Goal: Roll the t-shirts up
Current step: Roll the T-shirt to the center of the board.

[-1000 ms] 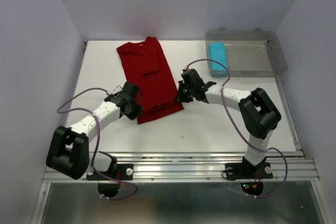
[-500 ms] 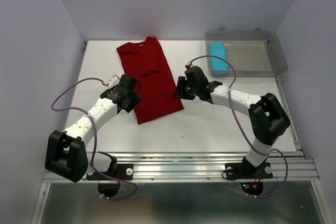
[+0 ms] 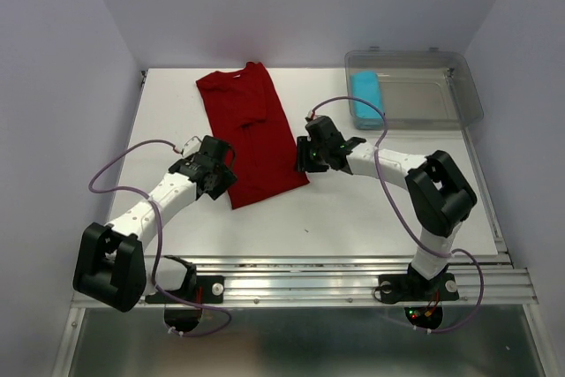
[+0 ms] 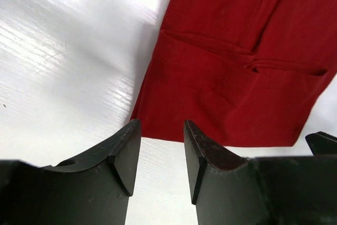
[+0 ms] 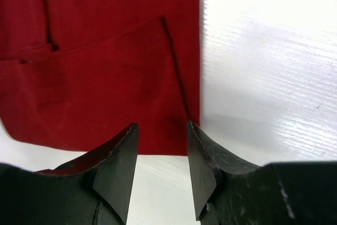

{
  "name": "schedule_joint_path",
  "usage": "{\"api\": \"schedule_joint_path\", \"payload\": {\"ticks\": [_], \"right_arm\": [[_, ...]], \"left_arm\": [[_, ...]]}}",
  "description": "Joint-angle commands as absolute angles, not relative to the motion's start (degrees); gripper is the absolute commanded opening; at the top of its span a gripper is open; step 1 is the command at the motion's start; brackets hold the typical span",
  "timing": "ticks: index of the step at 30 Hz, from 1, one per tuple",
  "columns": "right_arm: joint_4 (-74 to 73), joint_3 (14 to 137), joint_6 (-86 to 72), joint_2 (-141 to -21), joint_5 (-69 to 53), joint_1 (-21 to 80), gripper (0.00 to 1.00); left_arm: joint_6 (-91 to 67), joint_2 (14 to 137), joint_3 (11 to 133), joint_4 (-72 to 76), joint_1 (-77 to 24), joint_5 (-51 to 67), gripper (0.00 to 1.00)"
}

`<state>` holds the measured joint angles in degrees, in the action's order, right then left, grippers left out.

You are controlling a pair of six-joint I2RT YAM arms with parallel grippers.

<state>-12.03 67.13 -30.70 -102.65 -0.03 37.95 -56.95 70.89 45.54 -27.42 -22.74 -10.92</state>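
Observation:
A dark red t-shirt [image 3: 252, 134] lies flat on the white table [image 3: 371, 209], folded lengthwise into a long strip with its collar at the far end. My left gripper [image 3: 226, 177] hangs open at the strip's near left corner and holds nothing. At the near right corner my right gripper [image 3: 305, 157] also stands open. The left wrist view has the open left gripper [image 4: 162, 125] just short of the red shirt's [image 4: 231, 77] hem. The right gripper [image 5: 162, 126] sits likewise before the shirt [image 5: 105, 77]. A light blue rolled t-shirt [image 3: 367, 99] lies in the bin.
A clear plastic bin [image 3: 441, 99] stands at the back right corner of the table, the blue roll against its left wall. Purple cables loop off both arms. White walls close in the table on the left, back and right.
Both grippers have opened and let go of the red shirt's near hem, which now lies flat. Both arms drew slightly away from the cloth.

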Motion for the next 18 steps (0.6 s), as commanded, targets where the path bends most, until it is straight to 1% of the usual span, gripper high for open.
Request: {"api": "schedule_joint_path", "payload": {"ticks": [1,7,12,16,17,18], "right_arm": [[-14.8,71.4,-25.9,-105.0,1.3,38.2,0.47],[-16.1,72.5,-25.0,-107.4,-1.8,38.2,0.46],[-16.1,72.9,-25.1,-107.8,-2.8,38.2,0.39],[-16.0,73.4,-25.0,-108.2,-3.1,38.2,0.35],[-16.0,73.5,-25.0,-108.2,-3.1,38.2,0.34],[-16.0,73.5,-25.1,-108.3,-2.9,38.2,0.3]], "left_arm": [[-55.9,72.6,43.7,-26.0,-22.2,-11.2,0.49],[-57.0,72.8,40.3,-24.9,-22.1,-10.8,0.47],[-57.2,74.1,38.3,-23.8,-22.1,-10.5,0.44],[-57.5,74.4,36.6,-21.0,-22.1,-9.3,0.42],[-57.6,74.3,36.4,-20.6,-22.1,-9.1,0.41],[-57.7,74.4,36.0,-20.3,-22.1,-9.0,0.38]]}}
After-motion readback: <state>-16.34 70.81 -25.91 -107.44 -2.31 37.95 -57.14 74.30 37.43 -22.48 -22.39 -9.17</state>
